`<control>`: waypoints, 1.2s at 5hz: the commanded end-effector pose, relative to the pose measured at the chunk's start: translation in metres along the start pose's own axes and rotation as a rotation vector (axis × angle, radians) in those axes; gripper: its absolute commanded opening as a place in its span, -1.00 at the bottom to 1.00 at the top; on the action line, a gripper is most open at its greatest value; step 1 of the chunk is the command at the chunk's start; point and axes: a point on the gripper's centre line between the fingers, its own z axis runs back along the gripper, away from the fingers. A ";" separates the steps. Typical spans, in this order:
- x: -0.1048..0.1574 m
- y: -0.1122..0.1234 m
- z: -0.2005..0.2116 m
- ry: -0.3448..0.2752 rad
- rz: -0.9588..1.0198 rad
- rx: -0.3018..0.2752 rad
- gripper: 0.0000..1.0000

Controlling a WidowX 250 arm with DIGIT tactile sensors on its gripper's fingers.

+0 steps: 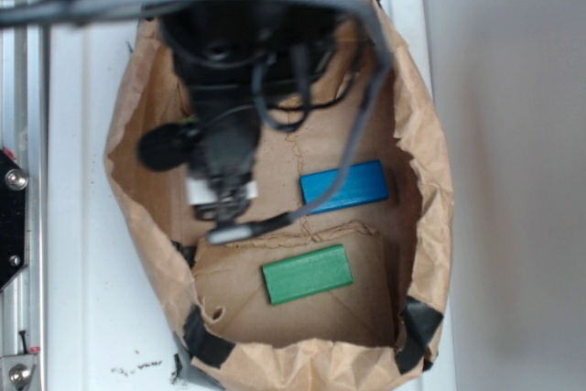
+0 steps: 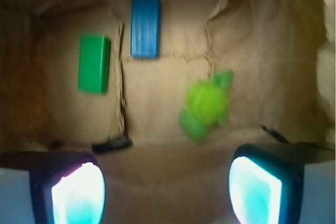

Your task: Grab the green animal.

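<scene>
The green animal is a fuzzy yellow-green plush with a smooth green head, lying on the brown paper floor of a bag. In the wrist view it sits just above and between my fingers, nearer the right one. My gripper is open and empty, its two glowing pads wide apart. In the exterior view the arm and gripper hang over the bag's left side and hide the animal.
A dark green block and a blue block lie on the bag floor. The crumpled brown paper bag walls rise all round, taped with black tape at the corners.
</scene>
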 end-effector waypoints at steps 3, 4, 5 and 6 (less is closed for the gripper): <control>0.005 0.025 -0.076 -0.100 0.037 0.067 1.00; -0.019 0.025 -0.081 -0.078 0.048 0.096 1.00; -0.019 0.025 -0.081 -0.078 0.048 0.096 1.00; -0.019 0.025 -0.081 -0.078 0.048 0.096 1.00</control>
